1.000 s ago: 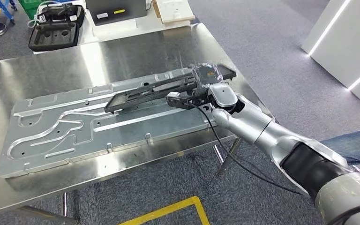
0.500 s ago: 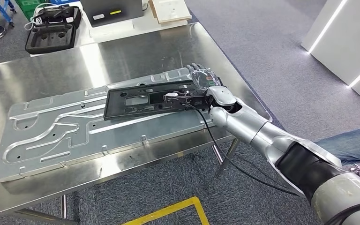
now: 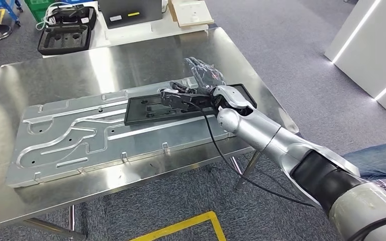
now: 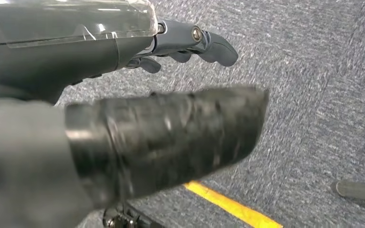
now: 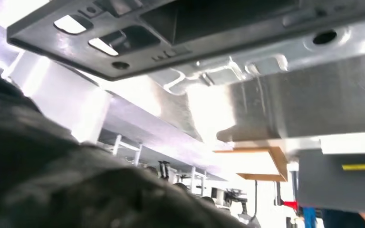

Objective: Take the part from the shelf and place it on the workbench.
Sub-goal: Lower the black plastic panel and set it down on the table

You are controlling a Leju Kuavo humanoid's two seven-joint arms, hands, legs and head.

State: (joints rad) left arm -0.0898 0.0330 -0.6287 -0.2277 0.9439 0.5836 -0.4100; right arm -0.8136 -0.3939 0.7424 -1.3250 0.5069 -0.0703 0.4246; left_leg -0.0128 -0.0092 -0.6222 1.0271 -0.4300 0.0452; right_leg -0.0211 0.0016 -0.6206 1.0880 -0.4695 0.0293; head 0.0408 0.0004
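While 0.5 s ago gripped | part [image 3: 153,108] flat | right hand [image 3: 201,80] lifted

The right robot hand [image 3: 201,83] and its wrist cover the near end of the black part [image 3: 153,108], so any contact there is hidden. In the right wrist view, a blurred dark mass blocks the hand's fingers.

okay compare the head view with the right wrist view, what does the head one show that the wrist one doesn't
Head view alone: the right hand with fingers spread above the black part, the steel workbench, a black foam case, and yellow floor tape. Right wrist view alone: a close look at the part's cutouts and a yellow-labelled grey box. Both: the black part lying on the embossed metal panel.
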